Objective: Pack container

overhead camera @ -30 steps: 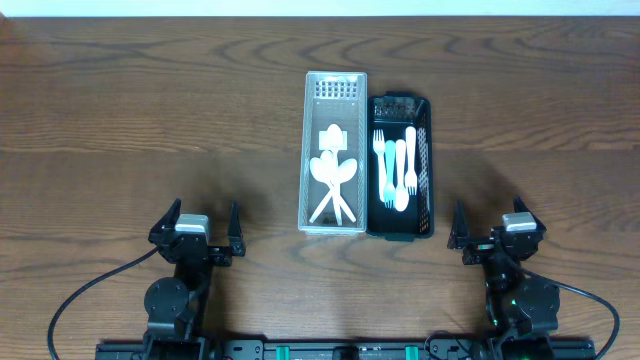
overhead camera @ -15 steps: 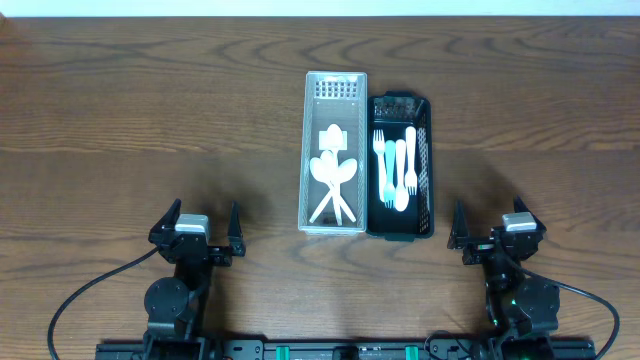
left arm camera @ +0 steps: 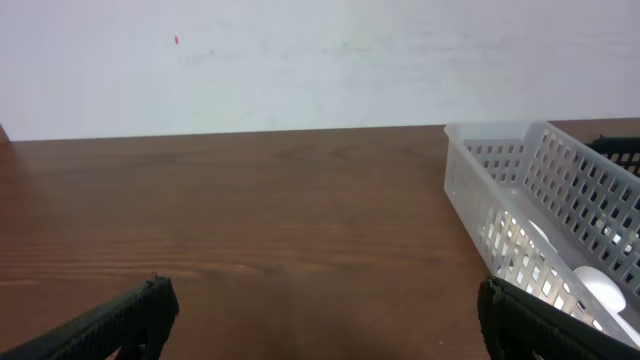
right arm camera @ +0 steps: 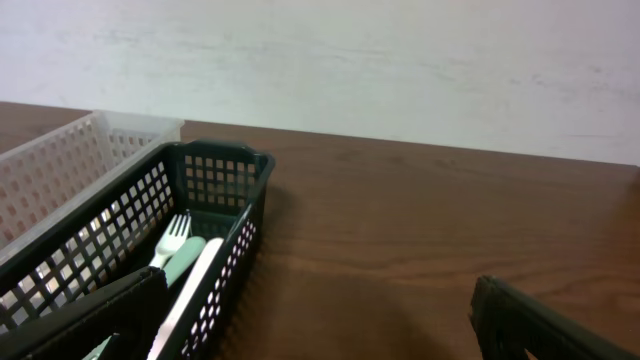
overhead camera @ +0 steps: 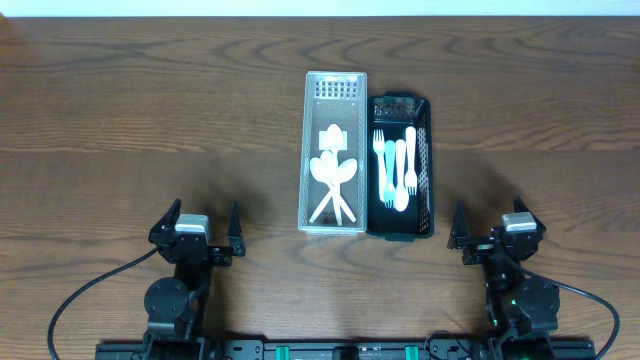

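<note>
From overhead, you see the white basket (overhead camera: pixel 334 95) in the middle of the wooden worktop (overhead camera: pixel 150 110), its long sides running near to far. The black basket (overhead camera: pixel 428 165) sits just to its right, side touching side, and reaches slightly nearer to you. White spoons (overhead camera: pixel 333 180) lie in the white basket, their handles fanning out towards its near end. The forks (overhead camera: pixel 398 170), white and pale green, lie lengthwise in the black basket one white fork with its tines pointing far, the others with theirs pointing near. Your left jaws sit at the near left of the worktop and your right jaws at the near right. Both pairs stand wide apart with nothing between them, well clear of the baskets.

In the left wrist view, the left jaws show only as two dark tips in the bottom corners, spread apart over bare worktop (left arm camera: pixel 250 200). The white basket (left arm camera: pixel 545 185) stands ahead to the right, and through its slotted wall you can make out something white inside. A pale wall (left arm camera: pixel 320 60) closes the far side.

In the right wrist view, the right jaws are spread the same way, empty. The black basket (right arm camera: pixel 215 185) stands ahead to the left with forks (right arm camera: pixel 178 245) visible inside. The white basket (right arm camera: pixel 60 160) sits just beyond it, further left.
</note>
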